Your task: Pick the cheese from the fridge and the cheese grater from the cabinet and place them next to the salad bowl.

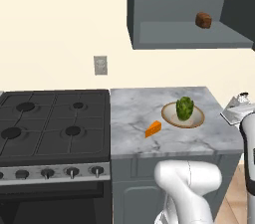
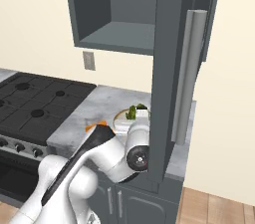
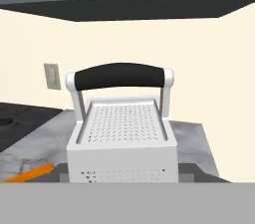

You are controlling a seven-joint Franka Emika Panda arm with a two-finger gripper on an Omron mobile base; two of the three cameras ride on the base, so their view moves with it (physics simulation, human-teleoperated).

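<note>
Claw: clamped on the cheese grater (image 3: 122, 133), carried above the surface (image 1: 134, 113)
Cheese (image 1: 153, 129): already beside the salad bowl (image 1: 183, 116)
Advice: lower the grater upright, just beside the bowl

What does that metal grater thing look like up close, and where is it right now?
The cheese grater is a silver-white box of perforated metal, tapering upward, with a dark bar handle on two pale posts. In the hand view it sits upright and close, above the marble counter. In the left base view it shows at the counter's right edge, tilted.

A kitchen; gas stove (image 1: 52, 126), marble counter (image 1: 134, 113), open wall cabinet (image 1: 164, 14)
</note>
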